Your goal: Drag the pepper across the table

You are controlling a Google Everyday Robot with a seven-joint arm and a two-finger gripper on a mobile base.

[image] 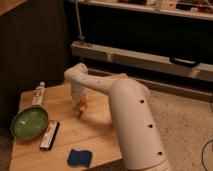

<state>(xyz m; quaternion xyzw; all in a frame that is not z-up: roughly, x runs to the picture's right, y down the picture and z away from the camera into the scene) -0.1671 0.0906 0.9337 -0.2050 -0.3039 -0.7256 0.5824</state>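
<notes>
The small orange pepper (81, 104) lies on the light wooden table (97, 137), near the middle of its top. My gripper (79, 106) points straight down onto it from the white arm, right at the pepper, and partly covers it. Only an orange patch shows at the gripper's tip. I cannot tell whether the pepper is being gripped.
A white tube with a dark label (38, 93) lies at the table's far left. A green bowl (29, 122) sits at the left edge, with a white box with a black side beside it. A blue sponge (80, 158) lies near the front edge. My arm's thick white link (135, 125) covers the table's right side.
</notes>
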